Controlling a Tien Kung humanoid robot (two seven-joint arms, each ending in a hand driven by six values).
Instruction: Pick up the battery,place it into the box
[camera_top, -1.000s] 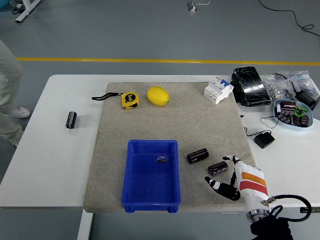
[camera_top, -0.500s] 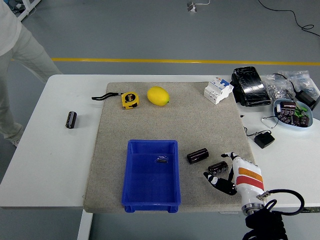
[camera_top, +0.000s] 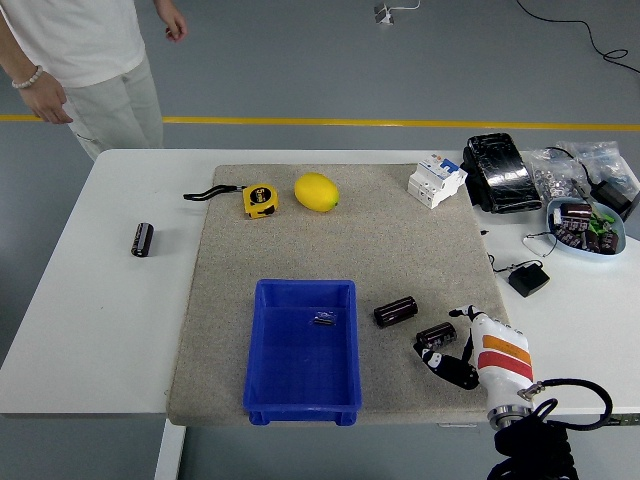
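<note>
Two black cylindrical batteries lie on the beige mat right of the blue box (camera_top: 262, 372): one battery (camera_top: 394, 311) nearer the box, and a smaller battery (camera_top: 434, 334) to its lower right. My right hand (camera_top: 445, 345), white with an orange stripe, comes in from the bottom right. It is open, with the thumb (camera_top: 446, 367) below the smaller battery and the fingers (camera_top: 463, 314) at its right end. A small dark battery (camera_top: 324, 318) lies inside the box. Another black battery (camera_top: 143, 240) rests on the bare table at the left. My left arm is out of view.
A yellow tape measure (camera_top: 259, 199) and a lemon (camera_top: 316, 192) sit at the mat's far edge. A white breaker (camera_top: 436, 180), a black pouch (camera_top: 501, 172), a tray of parts (camera_top: 586, 224) and an adapter (camera_top: 528, 279) crowd the right side. A person (camera_top: 85, 45) stands at the far left.
My right hand has barely moved beside the smaller battery. The person has walked from the left edge to the table's far left corner.
</note>
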